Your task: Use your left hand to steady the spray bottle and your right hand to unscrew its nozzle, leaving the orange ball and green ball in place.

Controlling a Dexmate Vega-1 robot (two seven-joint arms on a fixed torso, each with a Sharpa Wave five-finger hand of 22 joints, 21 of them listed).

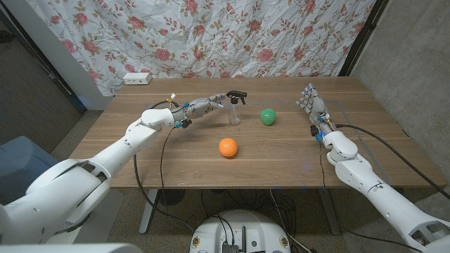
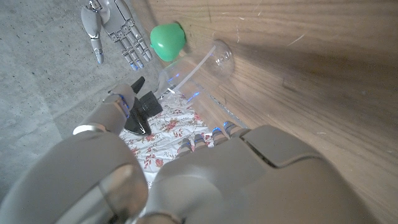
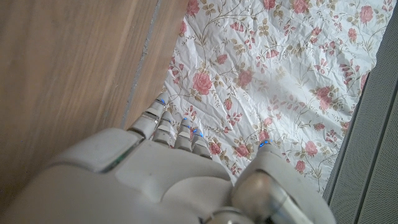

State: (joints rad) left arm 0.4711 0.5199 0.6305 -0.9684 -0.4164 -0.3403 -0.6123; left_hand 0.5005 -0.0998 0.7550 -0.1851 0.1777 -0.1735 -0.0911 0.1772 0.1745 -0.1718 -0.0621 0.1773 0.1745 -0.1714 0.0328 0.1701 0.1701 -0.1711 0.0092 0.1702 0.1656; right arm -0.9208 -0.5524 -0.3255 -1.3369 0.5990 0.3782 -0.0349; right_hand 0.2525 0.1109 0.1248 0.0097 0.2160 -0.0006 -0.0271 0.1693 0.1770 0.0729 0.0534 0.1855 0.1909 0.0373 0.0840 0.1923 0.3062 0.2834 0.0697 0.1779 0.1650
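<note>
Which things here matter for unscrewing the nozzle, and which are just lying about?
For the job:
spray bottle
nozzle
left hand
right hand

Leave in place or ignore:
orange ball
green ball
white power strip

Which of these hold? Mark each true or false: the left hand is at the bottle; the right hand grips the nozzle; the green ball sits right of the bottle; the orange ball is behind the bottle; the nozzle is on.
1. The left hand is at the bottle: true.
2. The right hand grips the nozzle: false; it stands open, far off near the table's right side.
3. The green ball sits right of the bottle: true.
4. The orange ball is behind the bottle: false; it lies in front, nearer the robot.
5. The nozzle is on: true.
</note>
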